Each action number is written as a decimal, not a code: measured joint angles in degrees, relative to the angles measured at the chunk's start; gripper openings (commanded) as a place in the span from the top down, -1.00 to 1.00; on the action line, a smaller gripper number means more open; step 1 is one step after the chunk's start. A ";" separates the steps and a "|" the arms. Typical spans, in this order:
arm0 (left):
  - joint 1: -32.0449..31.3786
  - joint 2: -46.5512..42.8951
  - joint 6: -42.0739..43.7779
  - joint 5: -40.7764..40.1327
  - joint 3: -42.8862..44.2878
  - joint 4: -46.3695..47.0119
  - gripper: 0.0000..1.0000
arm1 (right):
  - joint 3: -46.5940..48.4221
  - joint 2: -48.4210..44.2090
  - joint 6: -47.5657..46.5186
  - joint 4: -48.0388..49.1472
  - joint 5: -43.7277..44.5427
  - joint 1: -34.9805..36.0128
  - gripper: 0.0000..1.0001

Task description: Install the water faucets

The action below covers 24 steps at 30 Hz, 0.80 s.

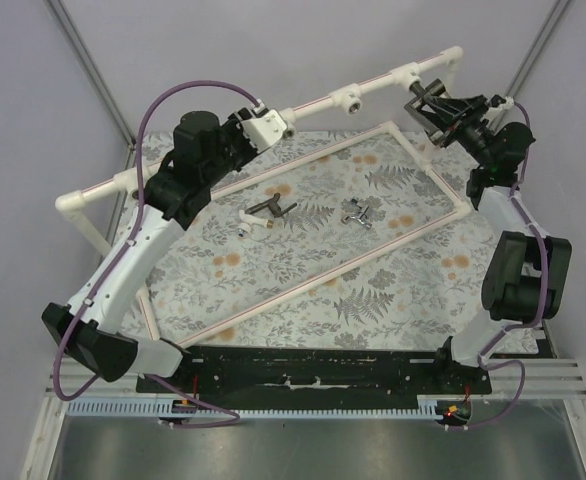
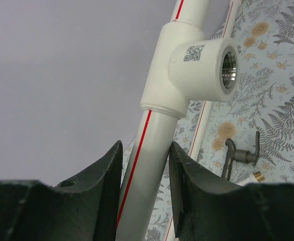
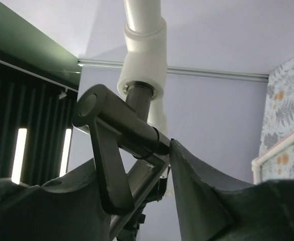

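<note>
My right gripper (image 1: 441, 108) (image 3: 132, 161) is shut on the dark L-shaped faucet (image 1: 423, 97) (image 3: 121, 131) and holds its end in a socket (image 3: 142, 60) of the white pipe frame (image 1: 323, 103) at the back right. My left gripper (image 1: 265, 125) (image 2: 146, 146) is shut on the frame's red-striped pipe (image 2: 142, 165), just below a tee socket (image 2: 226, 65). The shorter dark faucet, a white faucet with a brass end and the silver cross-handled faucet (image 1: 361, 213) lie on the floral mat (image 1: 303, 260), apart from both grippers.
The frame's lower white pipe rectangle (image 1: 295, 165) lies on the mat around the three loose faucets. Another open socket (image 1: 353, 103) sits mid-rail. Grey walls and metal cage posts (image 1: 93, 70) stand behind. A black base rail (image 1: 313, 370) runs along the near edge.
</note>
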 measured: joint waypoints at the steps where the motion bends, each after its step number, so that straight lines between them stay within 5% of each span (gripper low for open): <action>1: 0.00 0.00 -0.04 0.02 0.00 0.04 0.89 | -0.28 0.61 1.99 2.49 0.57 0.15 -0.22; 8: -0.59 -0.33 -0.72 1.09 -0.04 -1.03 0.89 | -0.83 1.99 8.41 8.63 2.84 -0.59 -0.45; 14: -0.92 -0.98 -1.18 1.33 -0.04 -2.47 0.89 | -0.83 1.62 6.86 1.70 6.16 -5.70 -0.68; 18: -0.90 -0.96 -1.22 1.33 -0.04 -2.49 0.89 | -0.37 -0.66 -2.29 -8.59 5.14 -8.61 -0.76; 24: -0.90 -0.94 -1.22 1.36 -0.02 -2.49 0.89 | 14.62 -6.14 -33.75 -43.93 8.46 -11.69 -0.82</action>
